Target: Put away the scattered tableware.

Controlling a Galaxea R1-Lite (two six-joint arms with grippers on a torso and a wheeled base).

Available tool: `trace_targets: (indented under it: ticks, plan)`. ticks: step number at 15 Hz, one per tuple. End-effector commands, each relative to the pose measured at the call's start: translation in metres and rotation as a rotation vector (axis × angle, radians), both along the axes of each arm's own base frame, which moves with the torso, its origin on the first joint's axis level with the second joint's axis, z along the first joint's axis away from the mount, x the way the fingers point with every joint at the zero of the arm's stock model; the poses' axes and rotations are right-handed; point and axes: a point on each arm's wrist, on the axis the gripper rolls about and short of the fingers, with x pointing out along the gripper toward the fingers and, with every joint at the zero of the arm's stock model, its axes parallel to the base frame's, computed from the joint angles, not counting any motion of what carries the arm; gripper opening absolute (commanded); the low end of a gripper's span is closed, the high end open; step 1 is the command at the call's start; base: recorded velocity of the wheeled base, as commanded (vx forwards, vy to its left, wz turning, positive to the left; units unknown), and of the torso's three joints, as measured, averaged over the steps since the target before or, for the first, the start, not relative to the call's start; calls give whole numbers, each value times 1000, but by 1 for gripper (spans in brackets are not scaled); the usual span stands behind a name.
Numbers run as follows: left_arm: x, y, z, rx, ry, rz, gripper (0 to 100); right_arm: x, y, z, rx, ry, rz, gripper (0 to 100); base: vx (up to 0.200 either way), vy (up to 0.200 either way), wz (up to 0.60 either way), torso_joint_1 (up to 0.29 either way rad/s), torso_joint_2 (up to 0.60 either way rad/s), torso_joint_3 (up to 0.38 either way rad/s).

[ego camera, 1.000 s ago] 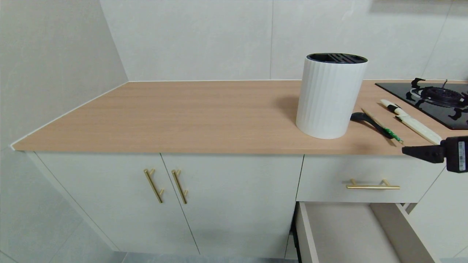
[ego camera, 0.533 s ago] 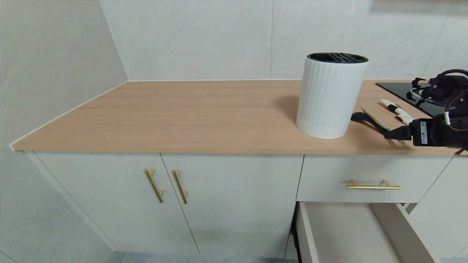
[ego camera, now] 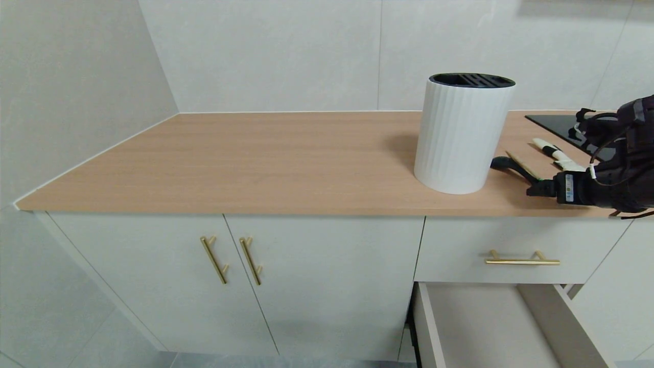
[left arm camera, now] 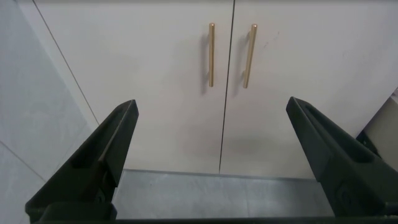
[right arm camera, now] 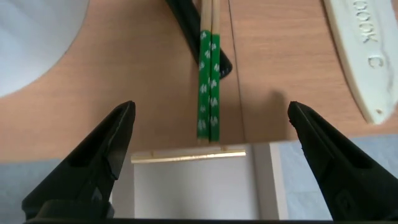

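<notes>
While the right gripper hangs spread wide over the chopsticks, these seemingly rest on a dark utensil. The left gripper gapes before cabinet doors.

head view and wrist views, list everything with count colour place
holder: 1, white, black slotted top, on the counter
counter: 1, wood, over the cabinets
chopsticks: 2, wood with green ends, right of holder
utensil: 1, black, under the chopsticks
knife: 1, white, right of chopsticks
hob: 1, black, counter's far right
cabinet doors: 2, white, under counter
upper drawer: 1, white, shut
lower drawer: 1, white, pulled open
left gripper: 1, black, jaws open, facing cabinet doors
right gripper: 1, black, jaws open over chopsticks
</notes>
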Motion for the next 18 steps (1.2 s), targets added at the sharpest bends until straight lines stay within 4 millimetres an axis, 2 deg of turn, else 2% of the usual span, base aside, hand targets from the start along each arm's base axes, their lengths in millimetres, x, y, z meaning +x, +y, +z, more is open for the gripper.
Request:
trace_targets:
  ticks: [1, 3, 4, 9, 12, 15, 18]
  plan:
    - [0, 0, 0, 0, 1, 2, 100, 6, 0, -7, 3, 13, -1, 100, 0, 0, 0, 0, 0, 0]
    - [0, 0, 0, 0, 1, 0, 100, 9, 0, -8, 6, 5, -3, 100, 0, 0, 0, 0, 0, 0]
    - [0, 0, 0, 0, 1, 2, 100, 9, 0, -7, 7, 0, -3, 0, 0, 0, 0, 0, 0, 0]
    - [0, 0, 0, 0, 1, 2, 100, 7, 0, -5, 5, -8, -4, 0, 0, 0, 0, 0, 0, 0]
    - [0, 0, 0, 0, 1, 2, 100, -7, -1, 11, 5, -58, -8, 0, 0, 0, 0, 0, 0, 0]
    - [0, 0, 0, 0, 1, 0, 100, -53, -1, 39, 12, -159, 1, 0, 0, 0, 0, 0, 0, 0]
    - [0, 0, 0, 0, 1, 0, 100, -96, -2, 49, 32, -229, -2, 0, 0, 0, 0, 0, 0, 0]
